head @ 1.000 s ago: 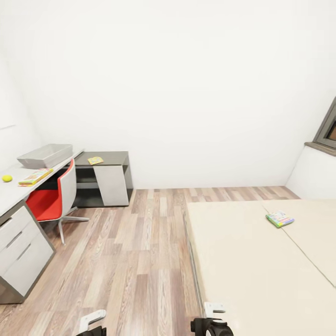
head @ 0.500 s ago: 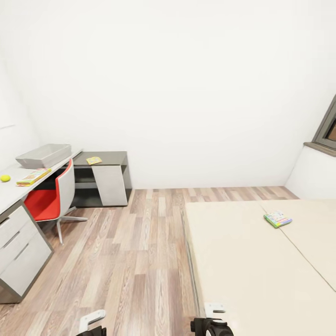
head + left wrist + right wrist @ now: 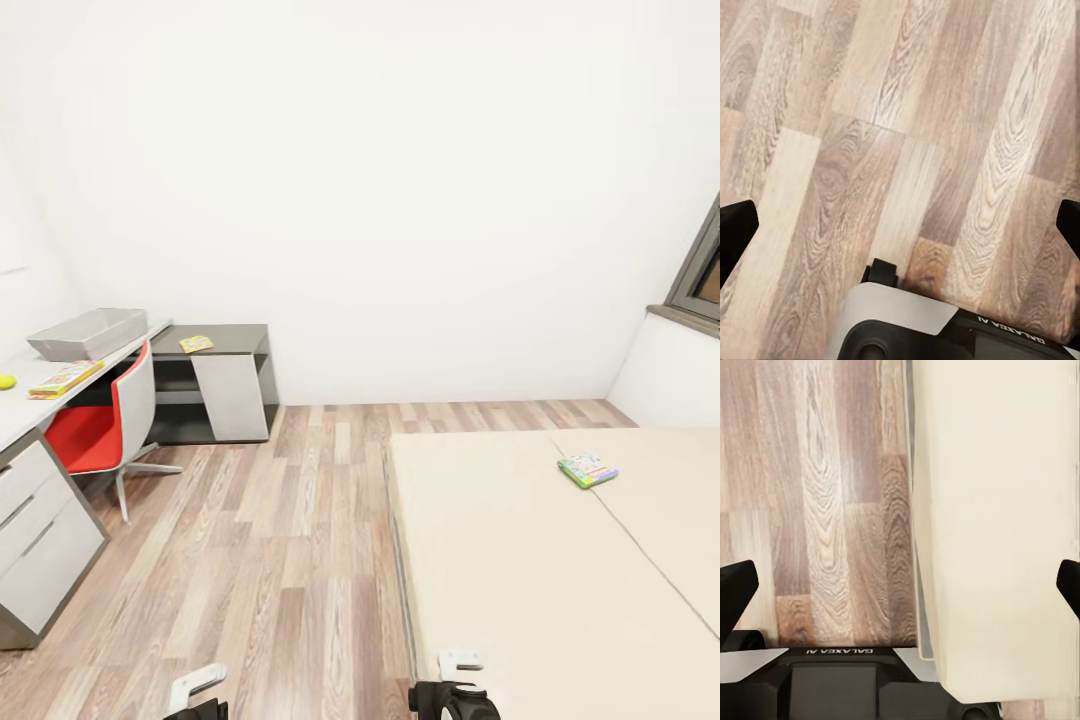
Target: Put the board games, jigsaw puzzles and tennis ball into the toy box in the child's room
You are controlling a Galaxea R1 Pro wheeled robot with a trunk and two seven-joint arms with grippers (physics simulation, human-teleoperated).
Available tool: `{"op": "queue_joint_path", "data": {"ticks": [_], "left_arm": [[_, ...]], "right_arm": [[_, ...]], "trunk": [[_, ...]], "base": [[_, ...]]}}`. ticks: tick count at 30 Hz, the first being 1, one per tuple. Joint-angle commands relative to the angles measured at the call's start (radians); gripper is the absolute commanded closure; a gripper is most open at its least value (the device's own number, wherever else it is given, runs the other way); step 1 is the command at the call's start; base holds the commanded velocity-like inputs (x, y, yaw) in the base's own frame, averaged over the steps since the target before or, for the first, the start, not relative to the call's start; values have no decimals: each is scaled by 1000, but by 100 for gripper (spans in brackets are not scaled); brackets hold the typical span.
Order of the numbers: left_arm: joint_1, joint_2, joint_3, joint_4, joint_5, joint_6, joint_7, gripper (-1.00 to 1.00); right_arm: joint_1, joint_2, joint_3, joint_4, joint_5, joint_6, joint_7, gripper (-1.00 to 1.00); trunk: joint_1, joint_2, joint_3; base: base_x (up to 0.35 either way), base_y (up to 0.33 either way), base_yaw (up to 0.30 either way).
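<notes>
Both pincers hang released, the left pincer (image 3: pixel 900 225) over the floor (image 3: pixel 300 540) and the right pincer (image 3: pixel 900 585) over the bed (image 3: pixel 520 580) edge, one game (image 3: pixel 587 469) on the bed, the box (image 3: pixel 88 333), ball (image 3: pixel 6 381) and another game (image 3: pixel 65 378) on the worktop (image 3: pixel 20 410).

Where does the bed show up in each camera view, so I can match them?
Head view: the bed takes the lower right, a board game lying on it.
Right wrist view: the bed covers one side, beside wood floor.
Left wrist view: wood floor planks.
Shared landmark: the wood floor.
</notes>
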Motion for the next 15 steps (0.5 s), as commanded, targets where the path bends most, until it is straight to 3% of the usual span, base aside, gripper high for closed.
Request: {"op": "queue_joint_path", "data": {"ticks": [1,15], "left_arm": [[0,0,-2,-2,10,6,4,-100],[0,0,-2,-2,9,5,4,-100]], "right_arm": [[0,0,1,-2,-1,6,-4,-100],[0,0,1,-2,-1,6,-4,-100]], "trunk": [[1,-2,-2],[1,-2,-2]], "base": [[0,-99,0],[0,-29,0]]}}
